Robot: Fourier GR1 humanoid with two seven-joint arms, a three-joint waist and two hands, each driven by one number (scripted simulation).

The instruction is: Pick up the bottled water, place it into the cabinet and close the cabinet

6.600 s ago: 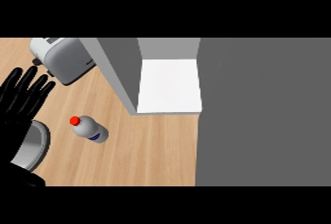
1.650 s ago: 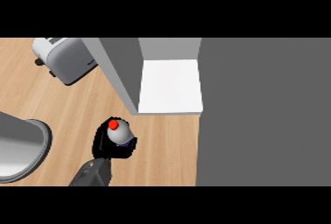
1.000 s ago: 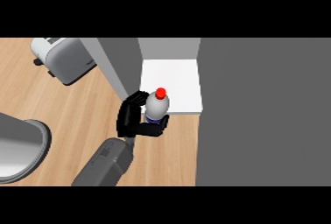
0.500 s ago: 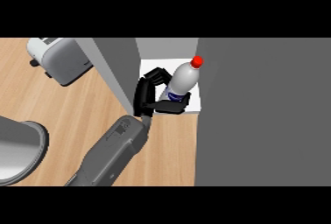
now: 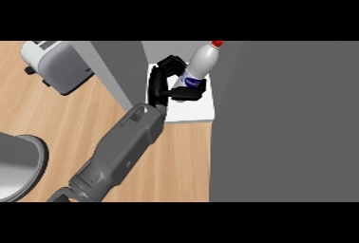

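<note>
Bottle (image 5: 202, 63): white with a red cap and a blue label, tilted, cap pointing up and to the right; held over the white shelf inside the cabinet.
Counter (image 5: 63, 123): light wood, running along the left and under the forearm.
Bowl (image 5: 17, 166): grey, cut off by the left edge, well apart from the arm.
Forearm (image 5: 116, 159): grey, rising from the lower edge toward the cabinet.
Hand (image 5: 167, 85): black fingers and thumb curled round the bottle's lower body at the label.
Which hand: cannot tell from this view.
Door (image 5: 112, 66): grey panel swung open, filling the right side.
Cabinet (image 5: 288, 118): grey side wall just left of the hand.
Shelf (image 5: 193, 110): white, holding nothing else.
Toaster (image 5: 56, 64): silver, far left on the counter, beyond the cabinet's side wall.
</note>
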